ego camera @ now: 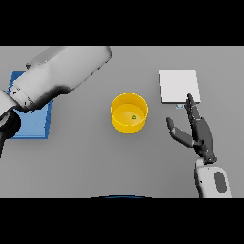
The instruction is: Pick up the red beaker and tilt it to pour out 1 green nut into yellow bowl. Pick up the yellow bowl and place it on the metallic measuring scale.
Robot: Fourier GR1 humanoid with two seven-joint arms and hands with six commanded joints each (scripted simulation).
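Observation:
The yellow bowl (128, 113) stands upright in the middle of the table with one small green nut (134, 117) on its floor. The metallic measuring scale (178, 86) is a pale square plate at the back right, with nothing on it. My right hand (202, 135) is open, fingers straight and thumb spread, to the right of the bowl and just in front of the scale, touching neither. My left arm (57, 76) reaches across the upper left. Its dark hand (7, 127) shows only partly at the left edge. No red beaker is in view.
A blue rectangular tray (33, 121) lies at the far left, mostly covered by my left arm. Bare grey table (95, 162) stretches in front of the bowl and between the bowl and the scale.

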